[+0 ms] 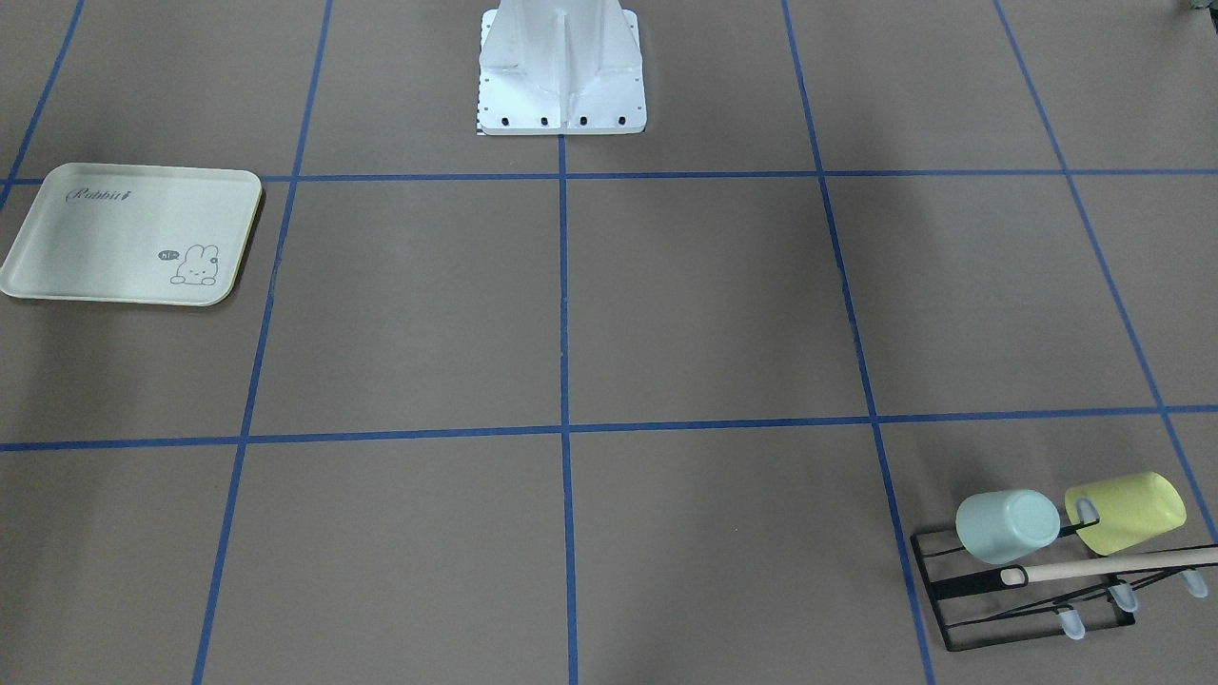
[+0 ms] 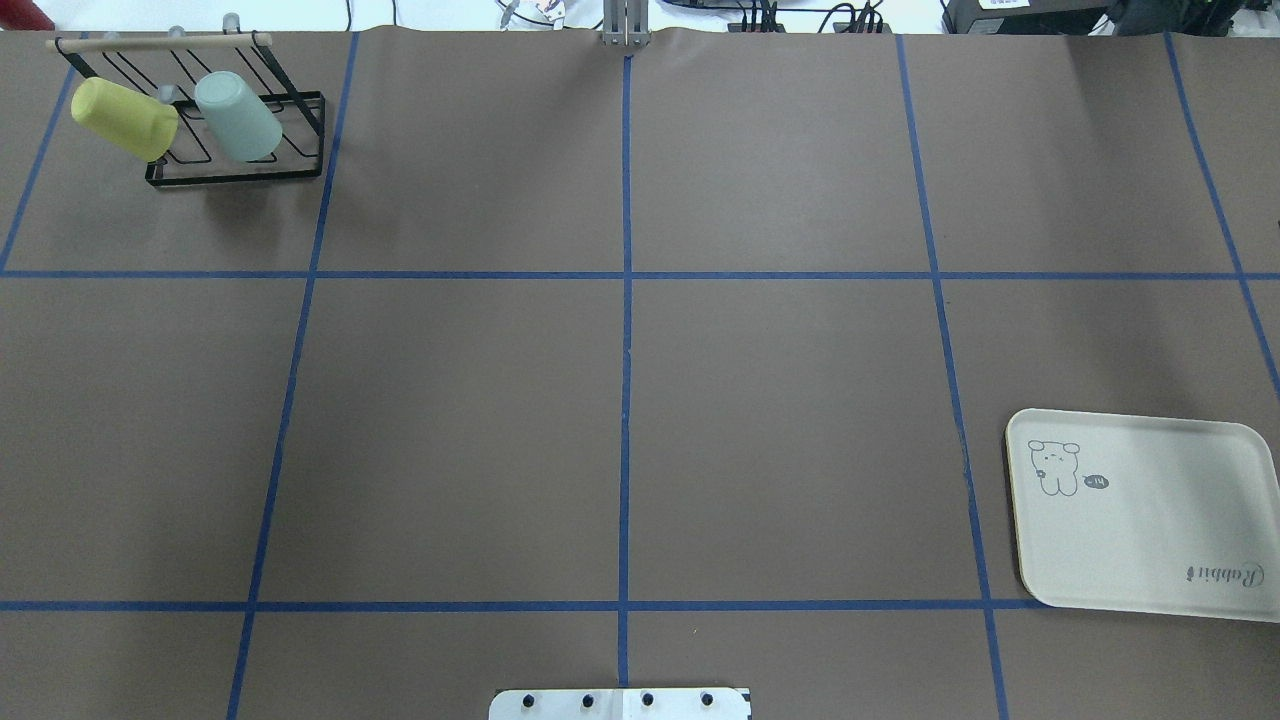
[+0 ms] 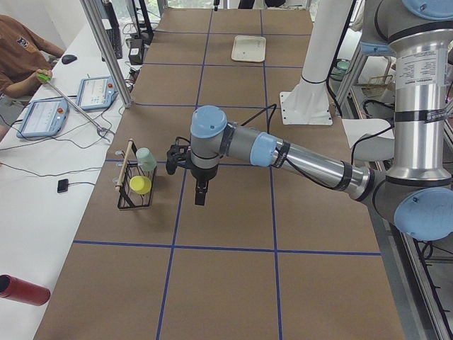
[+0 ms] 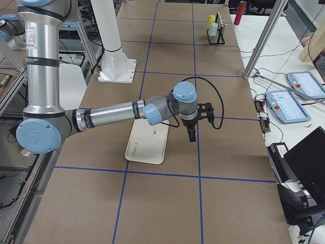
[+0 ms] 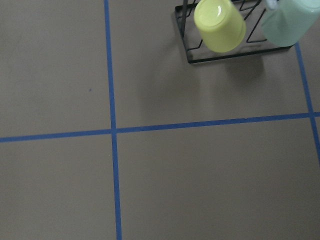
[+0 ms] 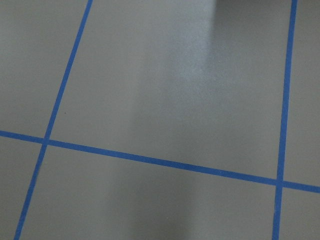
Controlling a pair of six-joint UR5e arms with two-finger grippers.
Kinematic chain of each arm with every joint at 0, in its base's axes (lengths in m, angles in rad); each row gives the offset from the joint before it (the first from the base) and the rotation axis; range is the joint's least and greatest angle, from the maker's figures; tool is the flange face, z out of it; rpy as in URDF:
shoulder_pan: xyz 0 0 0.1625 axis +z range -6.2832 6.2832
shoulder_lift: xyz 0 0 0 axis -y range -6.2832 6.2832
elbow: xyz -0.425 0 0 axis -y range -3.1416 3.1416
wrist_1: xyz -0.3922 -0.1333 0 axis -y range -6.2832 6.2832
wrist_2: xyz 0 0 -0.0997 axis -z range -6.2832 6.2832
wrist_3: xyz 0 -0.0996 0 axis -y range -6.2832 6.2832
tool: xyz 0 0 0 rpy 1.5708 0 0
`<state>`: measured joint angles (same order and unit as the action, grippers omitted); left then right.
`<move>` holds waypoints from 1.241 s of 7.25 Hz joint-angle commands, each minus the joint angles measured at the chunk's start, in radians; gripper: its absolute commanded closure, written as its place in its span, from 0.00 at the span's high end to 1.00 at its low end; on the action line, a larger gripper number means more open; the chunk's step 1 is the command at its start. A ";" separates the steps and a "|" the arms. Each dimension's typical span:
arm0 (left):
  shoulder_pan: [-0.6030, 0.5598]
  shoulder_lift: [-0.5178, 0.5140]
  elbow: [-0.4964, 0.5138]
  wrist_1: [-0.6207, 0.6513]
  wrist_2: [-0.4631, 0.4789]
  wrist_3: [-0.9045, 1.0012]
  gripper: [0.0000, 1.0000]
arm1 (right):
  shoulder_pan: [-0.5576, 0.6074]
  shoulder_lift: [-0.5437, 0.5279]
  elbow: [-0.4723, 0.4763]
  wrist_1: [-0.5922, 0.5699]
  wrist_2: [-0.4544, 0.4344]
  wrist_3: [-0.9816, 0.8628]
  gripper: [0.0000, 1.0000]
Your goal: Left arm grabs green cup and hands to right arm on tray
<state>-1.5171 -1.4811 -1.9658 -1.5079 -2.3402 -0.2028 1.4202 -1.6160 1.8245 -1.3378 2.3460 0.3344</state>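
Observation:
The pale mint green cup [image 1: 1007,525] [image 2: 238,116] [image 5: 292,22] hangs tilted on a black wire rack [image 2: 240,172], beside a yellow-green cup [image 1: 1126,512] [image 2: 124,118]. The left arm's gripper [image 3: 201,191] hovers above the table a little to the robot's side of the rack, apart from the green cup [image 3: 146,158]; whether it is open or shut I cannot tell. The cream tray [image 1: 133,233] [image 2: 1150,515] lies flat with nothing on it. The right arm's gripper [image 4: 192,134] hangs above the table just beyond the tray [image 4: 147,142]; its state I cannot tell.
Blue tape lines divide the brown table into squares. The white robot base [image 1: 561,71] stands at the table's middle edge. A person [image 3: 21,60] sits at a side desk with tablets [image 3: 42,117]. A red cylinder [image 3: 25,290] lies on that desk.

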 commanded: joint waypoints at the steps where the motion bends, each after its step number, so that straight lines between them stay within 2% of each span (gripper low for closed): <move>1: 0.002 0.054 -0.007 0.006 -0.007 0.009 1.00 | 0.016 -0.033 0.015 -0.040 -0.007 0.000 1.00; 4: 0.015 0.070 0.002 -0.009 -0.008 0.011 1.00 | 0.014 -0.048 0.015 -0.027 0.004 0.000 1.00; 7: 0.015 0.073 0.005 -0.011 -0.082 0.010 1.00 | 0.013 -0.050 -0.023 -0.029 0.000 0.000 1.00; 9: 0.017 0.074 0.013 -0.047 -0.094 0.011 1.00 | 0.011 -0.051 -0.028 -0.027 0.006 -0.008 1.00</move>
<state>-1.5014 -1.4076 -1.9556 -1.5302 -2.4269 -0.1921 1.4322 -1.6663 1.8017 -1.3658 2.3480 0.3313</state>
